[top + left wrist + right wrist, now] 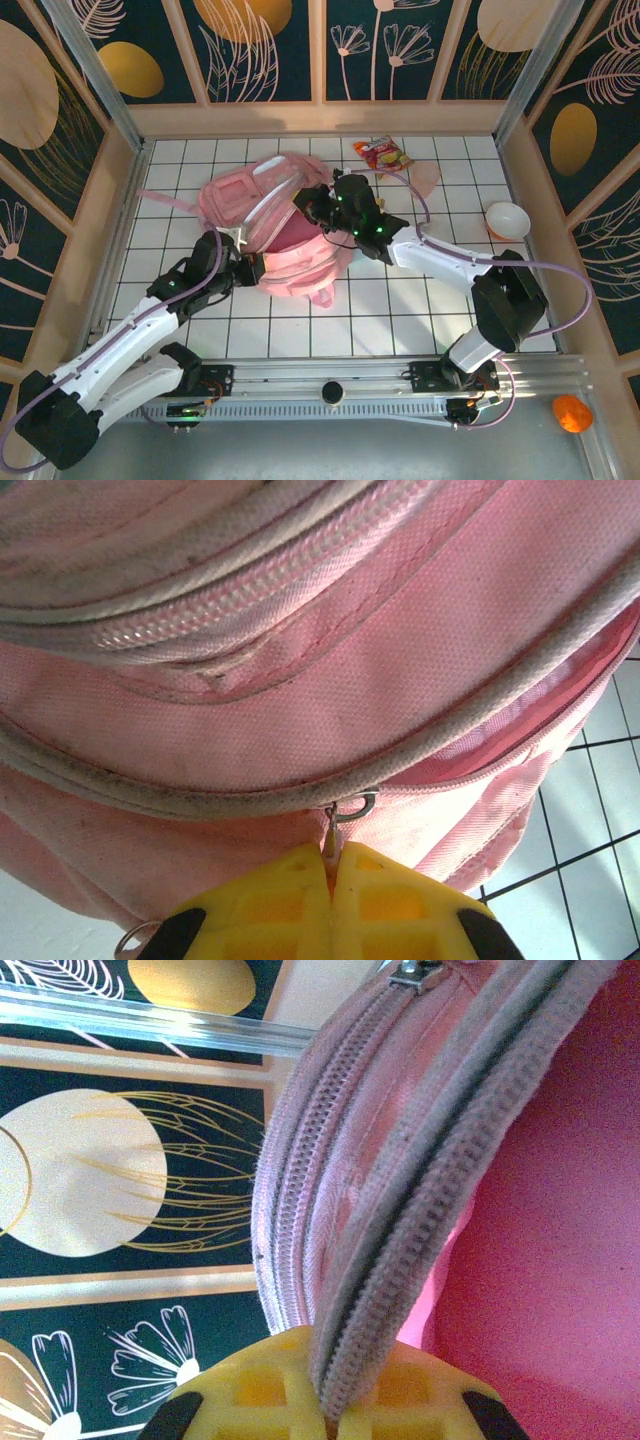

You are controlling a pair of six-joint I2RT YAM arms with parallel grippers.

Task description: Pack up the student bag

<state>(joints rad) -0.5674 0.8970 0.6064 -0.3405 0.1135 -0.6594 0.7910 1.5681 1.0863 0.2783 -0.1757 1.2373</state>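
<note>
Two grippers grip the pink backpack (262, 195), which lies on the tiled table (400, 310), in the middle toward the far side. The left gripper (332, 865) has its jaws closed on a small metal zipper pull (329, 838) at the backpack's near left edge. The right gripper (322, 1400) pinches the zippered rim (400, 1220) of the backpack's opening on its far right side. A snack packet (382, 153) lies just beyond, and a white bowl (507, 219) sits at the right.

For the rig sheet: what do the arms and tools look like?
Both the left arm and right arm have white link shells, black joint housings and small green lights. A lilac cable runs along each. The left tool and right tool have yellow fingers moulded in a square grid, black at the base.
</note>
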